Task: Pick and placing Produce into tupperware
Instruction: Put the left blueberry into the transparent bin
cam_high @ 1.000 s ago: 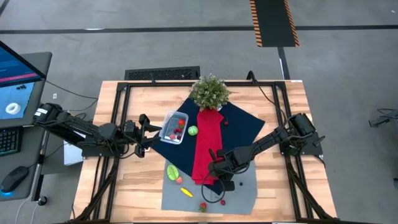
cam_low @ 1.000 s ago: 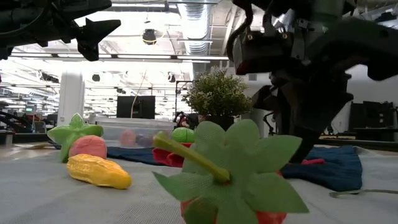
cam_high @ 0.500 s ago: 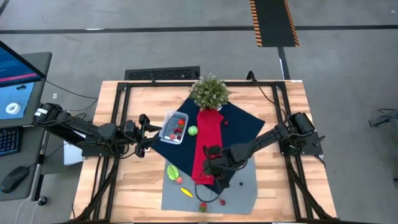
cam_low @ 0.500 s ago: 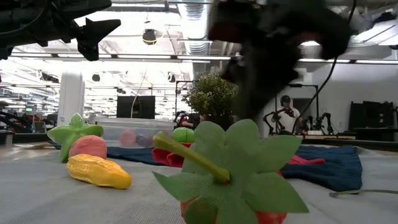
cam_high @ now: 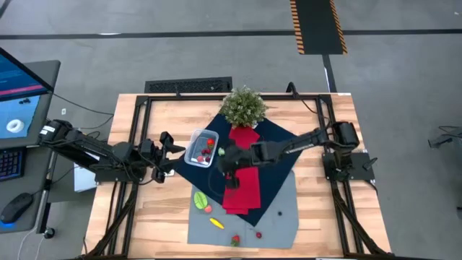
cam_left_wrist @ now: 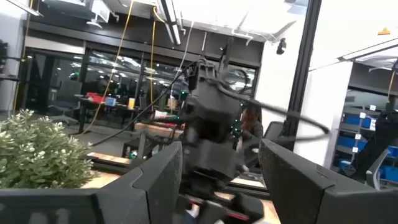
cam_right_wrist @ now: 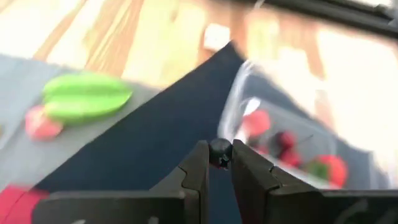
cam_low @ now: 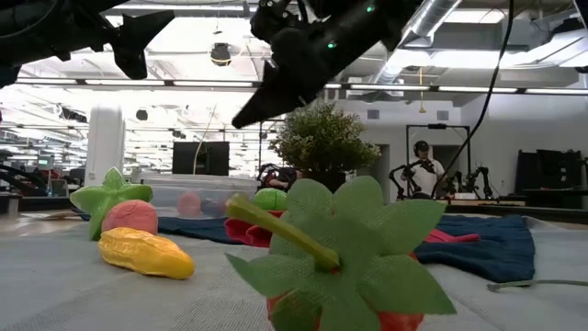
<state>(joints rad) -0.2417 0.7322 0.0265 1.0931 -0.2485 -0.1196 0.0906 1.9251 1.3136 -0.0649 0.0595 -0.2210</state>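
Note:
The clear tupperware [cam_high: 202,149] sits on the dark blue cloth [cam_high: 278,144] with red berries inside, and it also shows in the right wrist view [cam_right_wrist: 292,149]. My right gripper [cam_high: 223,165] hangs over the cloth just beside it, shut on a small dark berry [cam_right_wrist: 219,148]. My left gripper [cam_high: 167,148] waits open at the tupperware's left side [cam_left_wrist: 217,186]. On the grey mat [cam_high: 281,202] lie a green leafy piece [cam_high: 200,198], a pink piece [cam_high: 208,209], a yellow piece [cam_high: 216,223] and a strawberry [cam_high: 235,239]. My right gripper pinches the small dark round berry [cam_right_wrist: 219,148] between its two fingertips [cam_right_wrist: 200,163]. The fingers slant down from above, from the table's right. The berry is lifted clear of the cloth.
A red cloth strip [cam_high: 242,177] lies across the blue cloth, and a bushy potted plant [cam_high: 243,106] stands at its far end. A green round piece [cam_low: 270,198] rests near the tupperware. A tiny red piece [cam_high: 258,235] and a black dot [cam_high: 280,214] lie on the mat.
My right gripper has risen from the near end of the red cloth and swung toward the table's far left, ending beside the tupperware. The left arm has kept still.

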